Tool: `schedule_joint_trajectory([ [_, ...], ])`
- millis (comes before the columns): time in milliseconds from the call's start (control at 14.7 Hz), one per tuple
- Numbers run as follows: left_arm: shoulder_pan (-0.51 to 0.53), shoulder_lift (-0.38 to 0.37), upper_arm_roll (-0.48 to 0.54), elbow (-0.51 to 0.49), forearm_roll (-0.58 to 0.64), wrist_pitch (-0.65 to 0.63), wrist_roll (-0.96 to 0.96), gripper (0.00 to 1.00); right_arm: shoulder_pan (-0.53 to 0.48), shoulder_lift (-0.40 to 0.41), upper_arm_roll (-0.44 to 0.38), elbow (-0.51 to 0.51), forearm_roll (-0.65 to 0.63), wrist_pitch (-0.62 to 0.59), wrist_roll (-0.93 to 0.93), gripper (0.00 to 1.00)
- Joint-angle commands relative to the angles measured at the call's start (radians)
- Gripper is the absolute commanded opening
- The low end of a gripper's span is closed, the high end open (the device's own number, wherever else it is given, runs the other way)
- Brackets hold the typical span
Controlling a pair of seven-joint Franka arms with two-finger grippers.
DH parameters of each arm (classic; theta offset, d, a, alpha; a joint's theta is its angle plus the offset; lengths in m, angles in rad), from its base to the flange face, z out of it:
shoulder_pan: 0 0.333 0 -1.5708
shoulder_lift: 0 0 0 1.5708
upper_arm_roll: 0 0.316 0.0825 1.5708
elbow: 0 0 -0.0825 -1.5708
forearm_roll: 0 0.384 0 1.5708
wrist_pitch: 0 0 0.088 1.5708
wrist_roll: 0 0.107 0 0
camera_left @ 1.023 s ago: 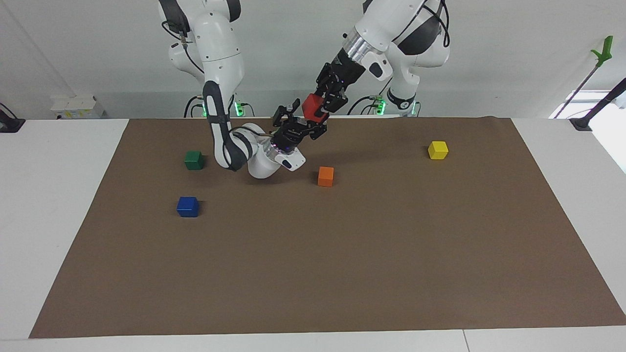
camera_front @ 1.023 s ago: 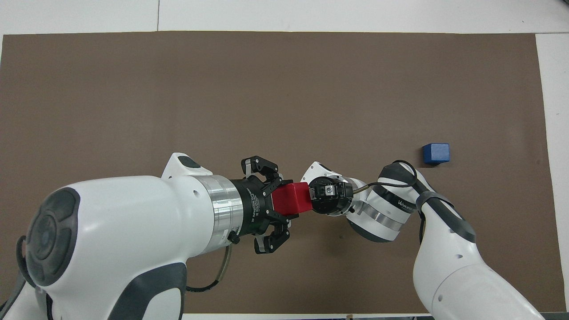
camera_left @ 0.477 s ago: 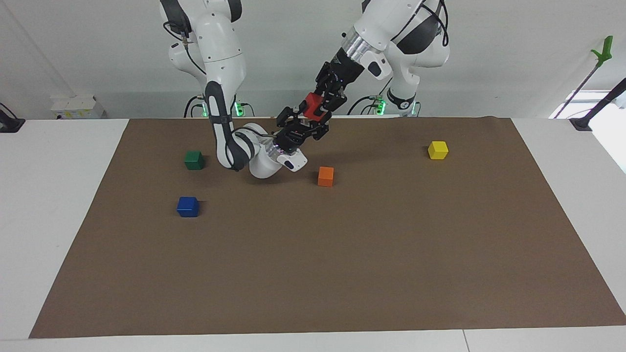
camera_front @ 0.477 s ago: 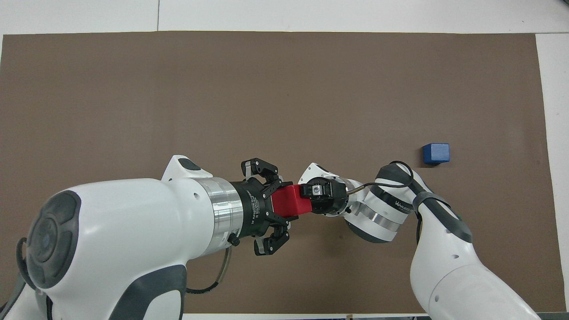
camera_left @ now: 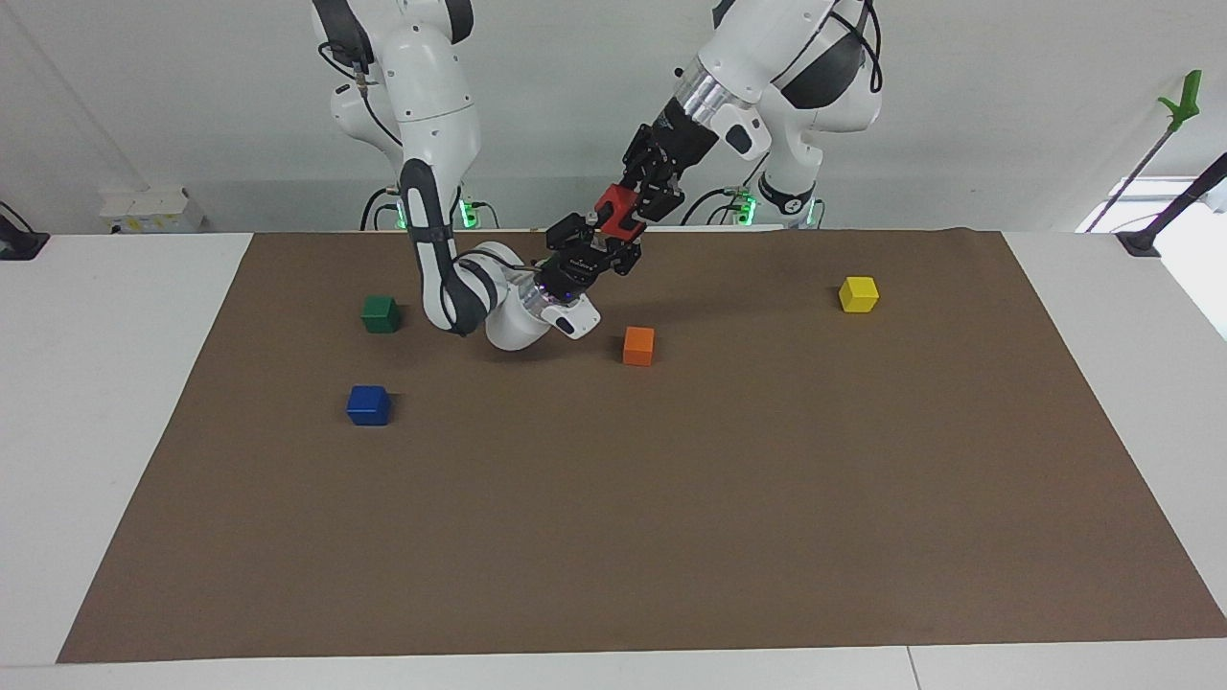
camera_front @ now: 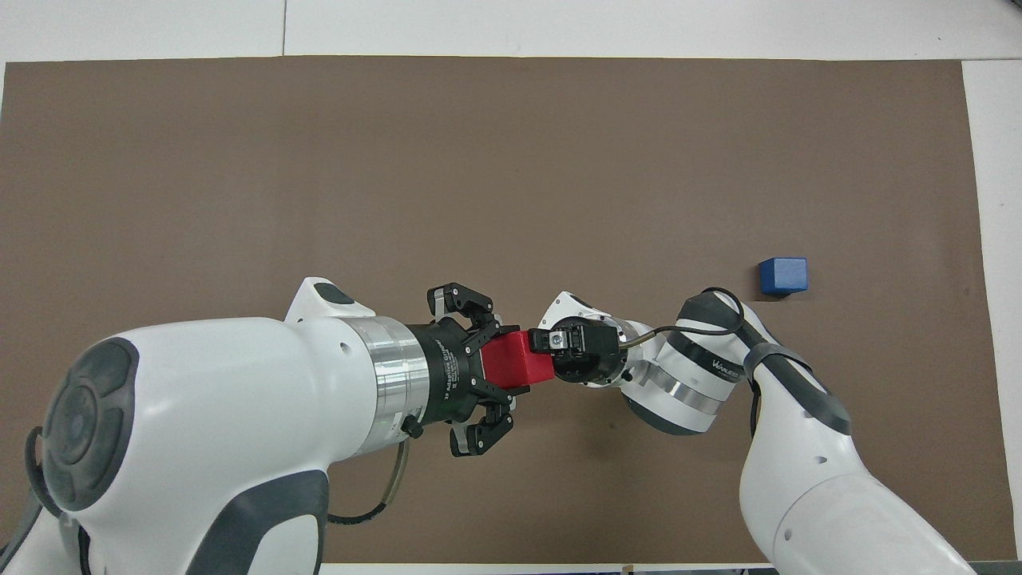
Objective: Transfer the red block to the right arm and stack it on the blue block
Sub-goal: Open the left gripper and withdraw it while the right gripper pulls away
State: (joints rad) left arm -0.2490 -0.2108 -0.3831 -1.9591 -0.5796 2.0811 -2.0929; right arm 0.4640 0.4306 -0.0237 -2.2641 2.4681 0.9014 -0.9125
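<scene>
The brown mat [camera_left: 613, 498] covering the table [camera_left: 105, 431] looks matt and paper-like, smooth with no sheen; the table's bare white edges look smooth and faintly glossy; the red block [camera_front: 519, 368], blue block [camera_left: 368, 404], orange block [camera_left: 638, 346], green block [camera_left: 381, 313] and yellow block [camera_left: 858, 293] have smooth, painted-looking matt faces; both arms' shells are glossy white plastic with polished metal wrist rings [camera_front: 382, 385]; the grippers look matt black.

Facing view: we look from high across the table [camera_left: 115, 402] toward the arms, seeing the whole mat [camera_left: 671, 498] from afar.
Overhead view: we look steeply down from above the arms' end, closer in; the arms enter at the bottom.
Shared: the mat's middle, the red block [camera_left: 614, 212] [camera_front: 519, 368] and the blue block [camera_left: 368, 404] [camera_front: 782, 275], half a turn apart.
</scene>
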Motion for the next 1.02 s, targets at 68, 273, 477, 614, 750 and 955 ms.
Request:
schedule_joint_trajectory([
  [68,0.007,-0.027,0.007,-0.014,-0.019,-0.010,-0.010,1.00,-0.005,-0.015,0.004,0.006,-0.044,0.059,-0.043,0.00],
  [273,0.074,-0.032,0.010,0.011,-0.011,-0.061,0.054,1.00,-0.005,-0.016,0.004,0.008,-0.046,0.060,-0.043,0.00],
  [477,0.149,-0.032,0.010,0.025,-0.011,-0.058,0.271,1.00,-0.007,-0.030,0.004,0.009,-0.046,0.063,-0.031,0.00],
  [614,0.230,-0.035,0.010,0.003,-0.010,-0.067,0.448,1.00,-0.013,-0.058,0.004,0.009,-0.044,0.092,0.003,0.00],
  [750,0.316,-0.035,0.010,-0.014,0.019,-0.071,0.632,1.00,-0.027,-0.090,0.004,0.008,-0.046,0.122,0.049,0.00],
  [955,0.396,0.016,0.010,-0.021,0.174,-0.127,0.903,1.00,-0.076,-0.147,0.002,0.006,-0.108,0.191,0.102,0.00],
])
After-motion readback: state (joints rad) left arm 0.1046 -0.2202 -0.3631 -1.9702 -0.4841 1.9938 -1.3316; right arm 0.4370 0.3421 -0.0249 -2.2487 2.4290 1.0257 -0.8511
